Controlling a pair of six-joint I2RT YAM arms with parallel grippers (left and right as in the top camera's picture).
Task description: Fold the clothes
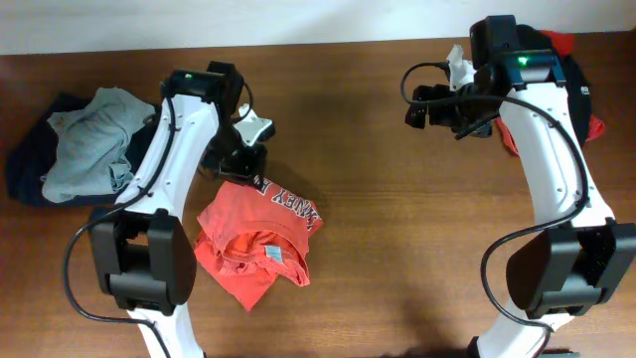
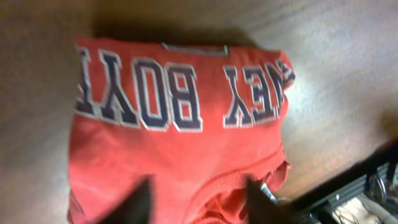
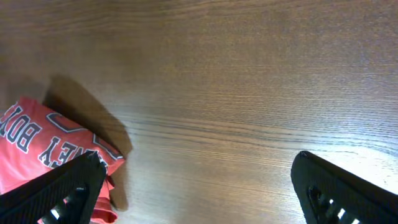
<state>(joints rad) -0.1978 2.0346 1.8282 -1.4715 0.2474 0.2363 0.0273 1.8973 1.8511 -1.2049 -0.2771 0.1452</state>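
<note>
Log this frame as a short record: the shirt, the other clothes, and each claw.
shirt: orange-red, bunched and only partly folded, lettering facing up, on the table
left pile: grey-green garment lying on navy cloth, unfolded
right pile: red and black clothes behind the right arm
left claw: down at the shirt's edge, cloth between its fingers; grip unclear
right claw: open above bare wood, holding nothing

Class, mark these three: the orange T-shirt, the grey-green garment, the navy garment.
Orange T-shirt (image 1: 248,249): overhead, its folded body.
Grey-green garment (image 1: 89,149): overhead, its crumpled middle.
Navy garment (image 1: 25,169): overhead, its exposed left edge.
</note>
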